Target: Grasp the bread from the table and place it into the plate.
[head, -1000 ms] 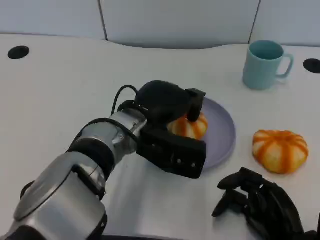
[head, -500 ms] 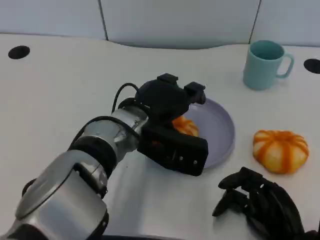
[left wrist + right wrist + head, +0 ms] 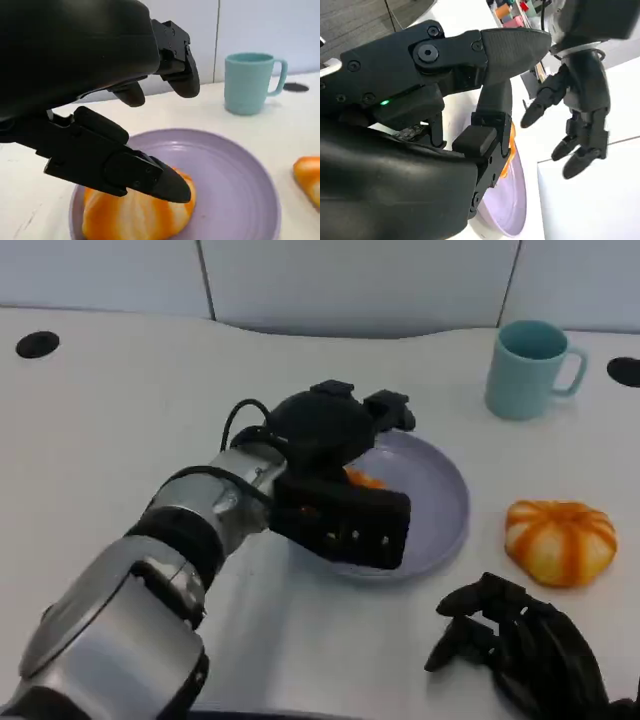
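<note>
An orange-and-white striped bread [image 3: 135, 215] lies on the near-left part of the purple plate [image 3: 235, 185]. My left hand [image 3: 100, 100] hovers just over it with its fingers spread apart and nothing in its grip. From the head view, the left hand [image 3: 335, 470] covers most of that bread [image 3: 362, 479], leaving a small orange patch showing on the plate [image 3: 430, 490]. My right hand [image 3: 520, 645] rests near the table's front right corner, holding nothing. The right wrist view catches the left hand [image 3: 580, 100] above the plate [image 3: 512, 200].
A second striped bread [image 3: 560, 540] sits on the table right of the plate, also seen as the bread in the left wrist view. A teal mug [image 3: 530, 368] stands at the back right. Two dark holes [image 3: 37, 344] mark the table's far corners.
The left hand's fingers have spread and lifted off the bread, which now lies on the plate. The right hand has not moved.
</note>
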You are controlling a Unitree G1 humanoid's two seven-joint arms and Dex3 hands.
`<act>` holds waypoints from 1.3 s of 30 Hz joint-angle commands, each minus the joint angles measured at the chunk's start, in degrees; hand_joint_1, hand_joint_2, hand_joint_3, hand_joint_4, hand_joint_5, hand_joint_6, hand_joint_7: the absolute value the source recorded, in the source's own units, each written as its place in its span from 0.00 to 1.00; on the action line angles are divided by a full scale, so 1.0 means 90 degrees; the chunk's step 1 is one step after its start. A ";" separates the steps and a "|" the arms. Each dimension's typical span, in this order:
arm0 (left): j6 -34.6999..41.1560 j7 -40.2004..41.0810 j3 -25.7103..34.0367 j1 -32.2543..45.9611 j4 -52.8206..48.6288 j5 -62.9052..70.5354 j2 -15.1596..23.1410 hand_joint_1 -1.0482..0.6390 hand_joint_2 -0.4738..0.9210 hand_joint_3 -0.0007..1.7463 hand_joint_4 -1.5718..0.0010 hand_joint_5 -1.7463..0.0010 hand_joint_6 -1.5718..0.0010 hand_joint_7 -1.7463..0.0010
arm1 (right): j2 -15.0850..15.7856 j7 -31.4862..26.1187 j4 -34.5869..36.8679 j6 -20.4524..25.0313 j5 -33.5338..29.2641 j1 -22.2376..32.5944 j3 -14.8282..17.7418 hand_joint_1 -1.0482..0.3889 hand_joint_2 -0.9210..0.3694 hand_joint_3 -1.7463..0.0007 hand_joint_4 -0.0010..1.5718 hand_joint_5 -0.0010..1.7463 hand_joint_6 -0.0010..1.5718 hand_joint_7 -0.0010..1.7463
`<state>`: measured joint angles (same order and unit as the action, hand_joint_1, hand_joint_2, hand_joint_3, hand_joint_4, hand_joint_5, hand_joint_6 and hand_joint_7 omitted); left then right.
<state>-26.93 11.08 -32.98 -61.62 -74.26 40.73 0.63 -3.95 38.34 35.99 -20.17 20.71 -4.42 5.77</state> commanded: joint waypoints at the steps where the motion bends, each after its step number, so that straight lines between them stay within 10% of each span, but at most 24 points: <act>1: -0.0272 -0.0328 0.0427 0.0145 0.0071 -0.0494 0.0285 0.16 1.00 0.06 1.00 0.55 1.00 0.58 | 0.0091 -0.0139 0.0012 0.0208 -0.0083 0.0150 0.0025 0.41 0.00 0.82 0.47 0.78 0.48 0.53; 29: -0.2416 -0.2521 0.3310 0.3002 0.1846 -0.4058 0.0998 0.17 1.00 0.23 0.88 0.46 0.77 0.82 | 0.0082 -0.0582 -0.0125 0.0153 -0.0186 0.0090 0.0134 0.43 0.00 0.78 0.43 0.85 0.41 0.63; 39: -0.2285 -0.3500 0.3854 0.4193 0.2876 -0.5350 0.0876 0.20 1.00 0.22 0.82 0.28 0.64 0.82 | 0.0057 -0.0649 -0.0071 0.0129 -0.0157 0.0025 0.0172 0.43 0.00 0.78 0.44 0.85 0.42 0.62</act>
<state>-48.03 -18.20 0.06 -26.70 -50.56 -4.26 8.38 -3.93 33.34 34.90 -19.76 19.40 -4.56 6.76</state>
